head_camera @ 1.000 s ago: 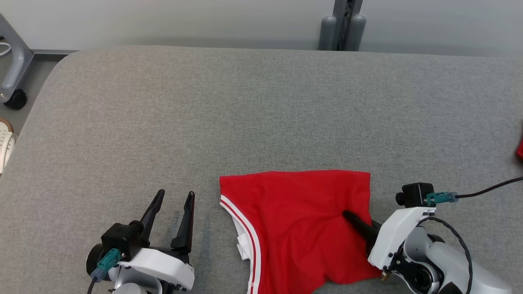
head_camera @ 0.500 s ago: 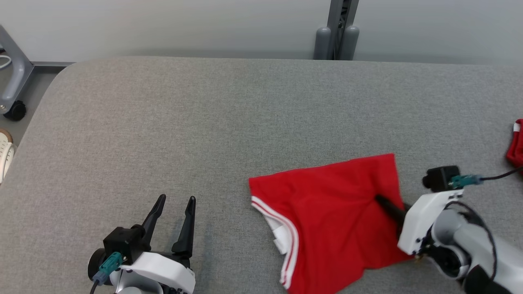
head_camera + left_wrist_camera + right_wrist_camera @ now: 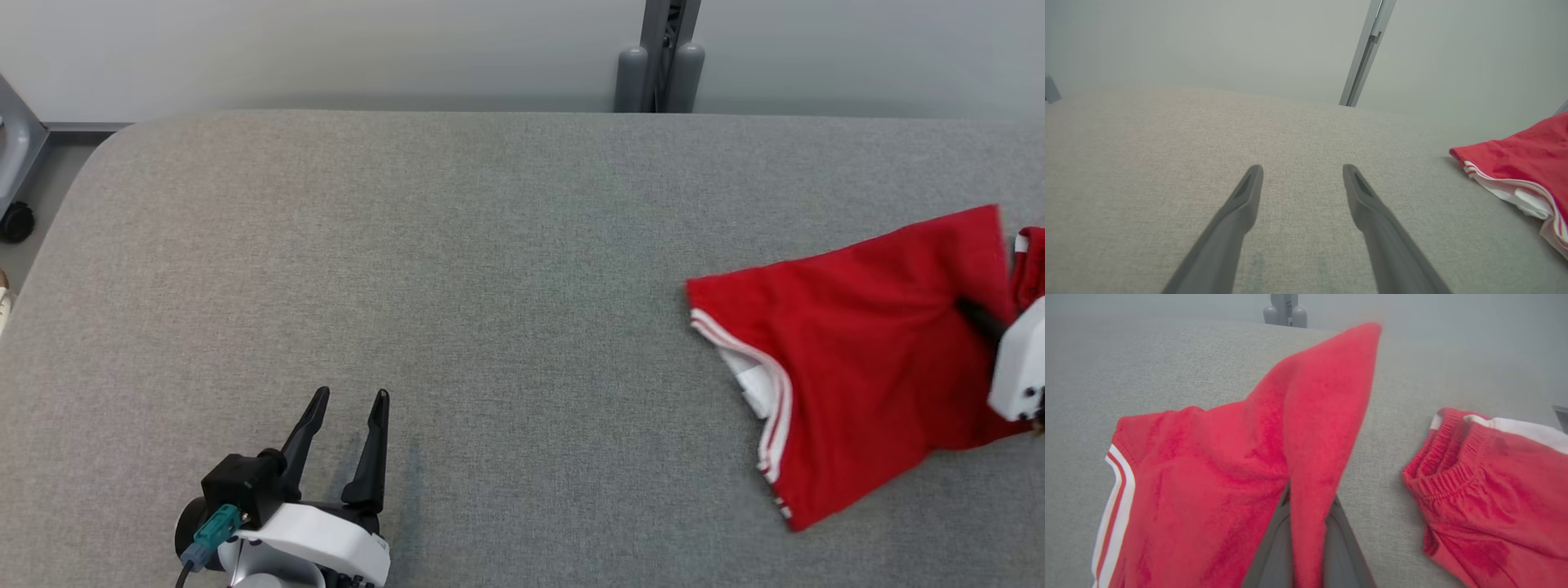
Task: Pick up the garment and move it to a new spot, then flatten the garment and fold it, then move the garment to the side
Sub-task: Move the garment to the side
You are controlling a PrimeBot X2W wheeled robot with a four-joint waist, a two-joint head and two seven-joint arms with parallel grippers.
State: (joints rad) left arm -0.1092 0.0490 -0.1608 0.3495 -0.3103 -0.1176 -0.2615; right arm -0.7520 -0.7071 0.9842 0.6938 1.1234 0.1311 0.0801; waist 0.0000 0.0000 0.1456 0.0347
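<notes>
Red garment (image 3: 857,351) in right gripper (image 3: 971,313)

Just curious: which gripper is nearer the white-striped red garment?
Right. The right gripper grips the red garment; the left gripper stands open, far to its left.

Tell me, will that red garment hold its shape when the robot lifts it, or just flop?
Probably floppy: where the right gripper pinches the red garment, the cloth peaks and drapes down both sides. Likely light, since one small pinch holds that fold up. It may skew when pulled across the grey table; its striped hem lies crooked.
</notes>
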